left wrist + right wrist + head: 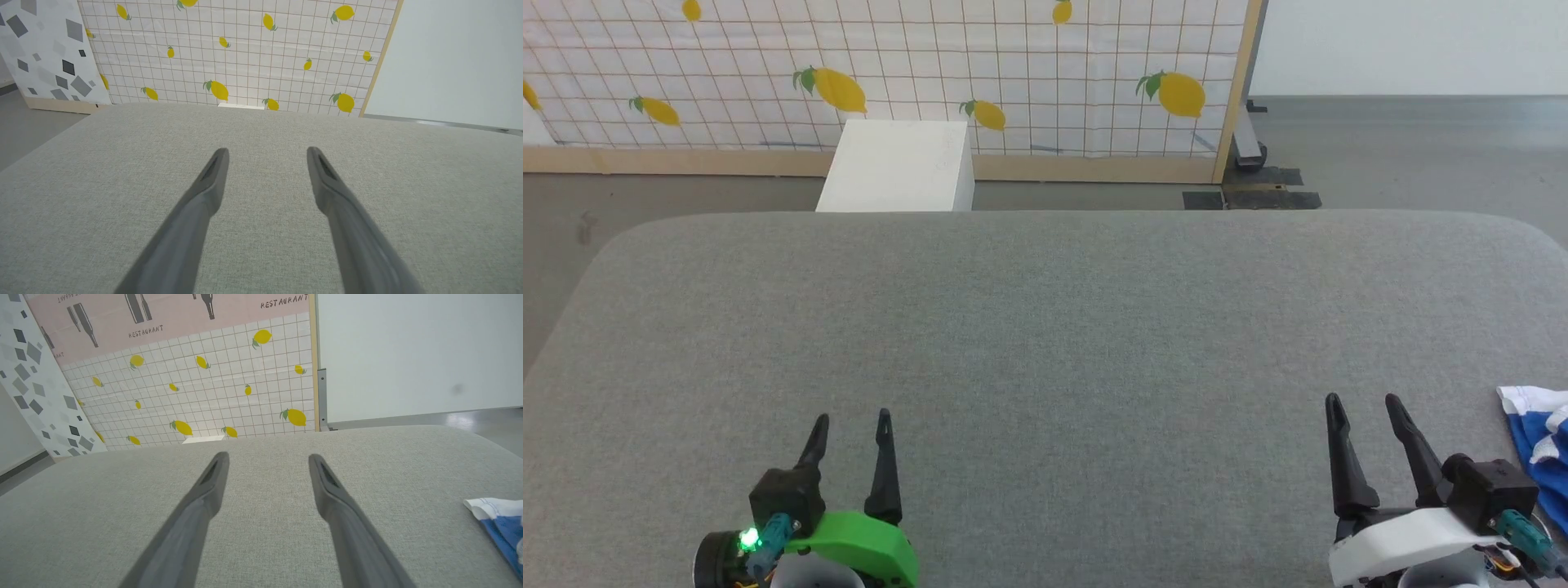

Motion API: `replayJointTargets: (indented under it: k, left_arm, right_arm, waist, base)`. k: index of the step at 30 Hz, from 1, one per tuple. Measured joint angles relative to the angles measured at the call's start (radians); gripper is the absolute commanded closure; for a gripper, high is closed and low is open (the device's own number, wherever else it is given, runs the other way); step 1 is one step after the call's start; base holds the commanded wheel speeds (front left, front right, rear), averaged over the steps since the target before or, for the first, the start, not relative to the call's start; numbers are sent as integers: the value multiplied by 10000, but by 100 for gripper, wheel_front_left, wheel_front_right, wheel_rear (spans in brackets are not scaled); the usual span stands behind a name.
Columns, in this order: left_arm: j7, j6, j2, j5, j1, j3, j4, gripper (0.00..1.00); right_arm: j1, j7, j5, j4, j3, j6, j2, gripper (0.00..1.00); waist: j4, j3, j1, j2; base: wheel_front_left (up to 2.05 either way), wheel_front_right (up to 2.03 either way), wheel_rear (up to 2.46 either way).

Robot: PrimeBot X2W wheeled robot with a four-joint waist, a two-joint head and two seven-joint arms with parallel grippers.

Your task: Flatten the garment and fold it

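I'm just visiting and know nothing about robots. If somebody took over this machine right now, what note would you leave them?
Left end effector: open, empty, over the front left of the grey table.
Right end effector: open, empty, over the front right.
Garment: blue with white trim, bunched at the table's right edge, just right of the right end effector, partly cut off in the head view.
Done: nothing yet; garment not held.
Left: probably bring it toward the middle, then flatten and fold it.
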Motion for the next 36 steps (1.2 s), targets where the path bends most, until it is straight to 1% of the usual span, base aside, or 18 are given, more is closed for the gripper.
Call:
replayJointTargets:
  k: [6,7,15,36]
  left_arm:
    - [0,-23,2,-6,-12,-132,198,0]
    - [0,-50,8,-4,-12,-148,209,100]
    - [17,-48,-10,4,-10,-163,194,100]
    - [454,-77,-19,253,-7,8,-240,100]
  right_arm:
    - [3,-13,0,125,-2,0,0,0]
    - [3,-33,0,132,-2,0,0,100]
    - [2,23,-2,121,12,0,0,100]
    - [-1,412,-251,-203,65,0,0,100]
  waist:
    - [-27,1,0,0]
    - [-35,-6,0,0]
    - [-49,5,0,0]
    - [-133,69,0,0]
  base:
    - [0,0,0]
    - [0,0,0]
    - [0,0,0]
    - [0,0,0]
